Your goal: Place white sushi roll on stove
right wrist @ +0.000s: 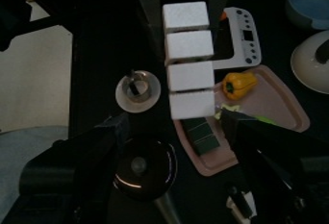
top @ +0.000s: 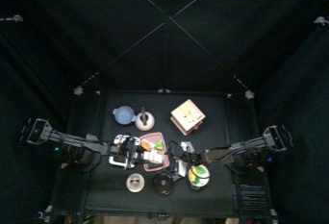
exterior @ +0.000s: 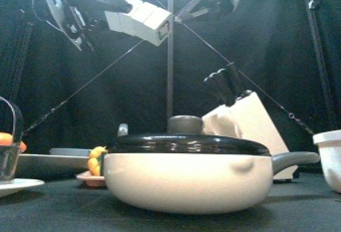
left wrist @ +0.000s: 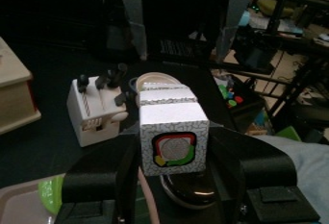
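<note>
The stove shows left of the white pot (exterior: 186, 171) in the front view.

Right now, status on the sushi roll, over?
Left end effector gripping white sushi roll, lifted. Right end effector open, nearby. Roll not yet on stove.

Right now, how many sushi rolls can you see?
2: a white roll, held up in the left gripper above the table, and a dark green roll on the pink tray. Others could be hidden behind the pot.
</note>
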Available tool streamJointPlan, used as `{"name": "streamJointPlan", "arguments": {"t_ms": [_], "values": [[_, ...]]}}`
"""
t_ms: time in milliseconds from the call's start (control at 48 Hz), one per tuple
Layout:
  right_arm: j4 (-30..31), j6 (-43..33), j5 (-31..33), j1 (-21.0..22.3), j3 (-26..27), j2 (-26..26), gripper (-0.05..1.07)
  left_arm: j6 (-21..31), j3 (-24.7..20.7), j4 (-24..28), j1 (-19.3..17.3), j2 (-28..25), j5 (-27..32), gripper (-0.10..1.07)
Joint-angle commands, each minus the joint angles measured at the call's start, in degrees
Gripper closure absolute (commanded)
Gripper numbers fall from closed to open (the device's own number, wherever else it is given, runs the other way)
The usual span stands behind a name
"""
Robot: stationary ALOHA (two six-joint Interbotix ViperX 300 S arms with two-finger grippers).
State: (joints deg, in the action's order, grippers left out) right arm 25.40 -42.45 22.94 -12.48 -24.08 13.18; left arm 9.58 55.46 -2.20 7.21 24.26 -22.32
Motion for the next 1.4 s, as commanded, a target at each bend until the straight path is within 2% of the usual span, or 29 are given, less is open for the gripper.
{"name": "streamJointPlan", "arguments": {"t_ms": [0, 146, 271, 417, 646, 729, 792, 938, 979, 1000, 1083, 1167, 1292, 1375], "values": [[-1.05, 0.00, -0.70, -0.09, -0.35, 3.43, -0.02, 0.09, -0.88, -0.26, -0.26, 2.64, 2.55, 0.38], [-2.99, 0.00, -2.11, 0.00, -2.99, 5.80, -0.02, 0.18, -1.85, -3.34, -1.67, 6.42, 11.43, 0.38], [-3.60, 0.00, -4.48, 0.09, -5.36, 7.21, -0.02, 0.18, -5.27, -6.42, -4.75, 8.53, 22.85, 0.38], [-5.19, 0.00, -7.12, 0.26, -8.17, 8.70, -0.02, 0.44, -9.58, -6.77, -7.12, 8.79, 35.07, 0.38], [-6.50, 0.00, -7.73, 0.44, -10.72, 11.34, -0.02, 1.76, -14.33, -2.64, -11.60, 8.79, 47.72, 0.39], [-7.29, 0.00, -7.73, 0.53, -11.34, 11.95, -0.02, 3.78, -15.12, -0.09, -13.01, 8.79, 51.15, 0.39], [-7.47, 0.00, -7.65, 0.70, -11.69, 12.13, -0.02, 7.12, -15.64, 3.87, -13.89, 8.79, 54.05, 0.39], [-7.73, 0.00, -7.73, 1.32, -12.04, 12.13, -0.02, 18.90, -16.00, 15.91, -13.97, 8.79, 59.85, 0.39], [-7.73, 0.00, -7.73, 1.32, -12.13, 12.04, -0.02, 24.43, -15.73, 21.53, -13.71, 8.79, 61.96, 0.39], [-7.73, 0.00, -7.73, 1.41, -12.13, 12.13, -0.02, 25.58, -15.64, 22.59, -13.62, 8.88, 62.49, 0.39], [-7.73, 0.00, -7.73, 1.41, -12.30, 12.13, -0.02, 37.00, -14.94, 32.96, -11.07, 8.88, 66.80, 0.39], [-7.73, 0.00, -7.73, 1.41, -12.48, 12.13, -0.02, 47.64, -14.15, 42.45, -6.06, 8.88, 70.14, 0.39], [-7.73, 0.00, -7.65, 1.41, -12.74, 12.13, -0.02, 66.45, -12.22, 57.48, 4.92, 8.61, 77.78, 0.39], [-7.73, 0.00, -7.73, 1.41, -12.92, 12.13, -0.02, 76.03, -10.63, 63.19, 11.16, 7.91, 83.50, 0.39]]}}
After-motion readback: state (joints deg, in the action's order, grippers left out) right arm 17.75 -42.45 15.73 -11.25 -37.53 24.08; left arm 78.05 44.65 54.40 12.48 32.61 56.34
